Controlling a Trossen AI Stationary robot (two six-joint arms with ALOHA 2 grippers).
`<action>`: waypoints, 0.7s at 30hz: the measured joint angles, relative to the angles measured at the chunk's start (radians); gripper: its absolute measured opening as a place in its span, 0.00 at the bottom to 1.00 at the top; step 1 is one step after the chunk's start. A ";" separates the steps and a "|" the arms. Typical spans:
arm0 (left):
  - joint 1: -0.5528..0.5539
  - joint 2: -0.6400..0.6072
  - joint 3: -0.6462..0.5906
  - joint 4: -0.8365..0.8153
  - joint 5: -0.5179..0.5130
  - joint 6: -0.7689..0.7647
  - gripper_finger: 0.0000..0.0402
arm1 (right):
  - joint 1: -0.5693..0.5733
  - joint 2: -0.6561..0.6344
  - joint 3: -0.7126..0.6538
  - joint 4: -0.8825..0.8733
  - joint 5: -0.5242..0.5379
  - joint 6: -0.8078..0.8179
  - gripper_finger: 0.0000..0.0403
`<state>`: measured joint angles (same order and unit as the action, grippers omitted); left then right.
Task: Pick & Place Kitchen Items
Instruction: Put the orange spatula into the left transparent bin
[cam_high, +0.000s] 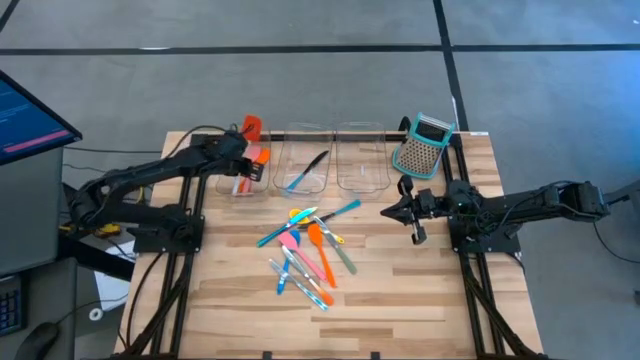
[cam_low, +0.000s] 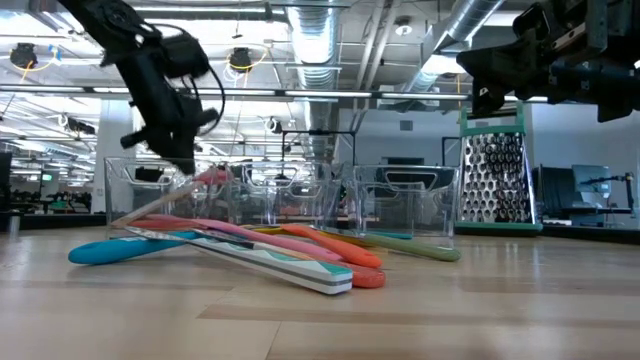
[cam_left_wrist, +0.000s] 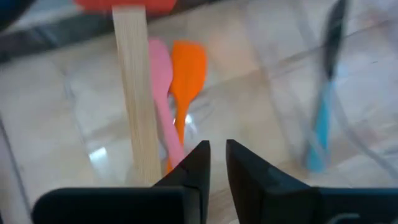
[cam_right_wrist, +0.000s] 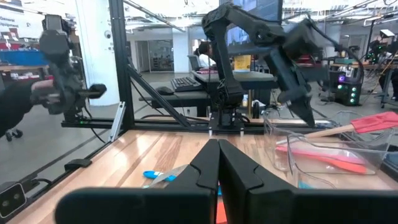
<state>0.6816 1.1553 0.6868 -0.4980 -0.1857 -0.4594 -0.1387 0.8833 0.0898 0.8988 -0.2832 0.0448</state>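
Observation:
My left gripper (cam_high: 246, 158) hangs over the left clear bin (cam_high: 228, 186), pointing steeply down, its fingers a narrow gap apart (cam_left_wrist: 217, 155) with nothing between them. In that bin lie an orange spatula (cam_left_wrist: 186, 81) and a pink spoon (cam_left_wrist: 163, 93). A red spatula with a wooden handle (cam_left_wrist: 134, 93) slants up in the bin, its red head (cam_right_wrist: 379, 121) above the rim. The middle bin (cam_high: 306, 135) holds a knife with a black blade (cam_high: 317, 162) and a blue handle (cam_high: 297, 183). Several more utensils (cam_high: 305, 250) lie heaped on the table's middle. My right gripper (cam_high: 412, 222) waits shut at the right.
A third clear bin (cam_high: 362, 160) stands right of the middle one, and a teal-and-grey box grater (cam_high: 422, 146) stands at the far right beside it. Bare wood lies at the table's near edge (cam_high: 330, 320). A monitor (cam_high: 30, 120) stands off the table's left.

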 joint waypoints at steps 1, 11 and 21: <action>-0.007 -0.026 0.000 0.005 -0.001 0.015 0.08 | 0.000 0.000 0.000 0.000 0.000 0.000 0.00; -0.208 -0.247 0.000 0.058 -0.003 0.190 0.00 | 0.000 0.000 0.000 0.000 0.000 0.000 0.00; -0.592 -0.386 0.000 0.228 -0.061 0.340 0.00 | 0.000 0.000 0.000 -0.001 0.001 0.000 0.00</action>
<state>0.0901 0.7690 0.6868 -0.2704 -0.2464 -0.1196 -0.1383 0.8833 0.0900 0.8982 -0.2827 0.0452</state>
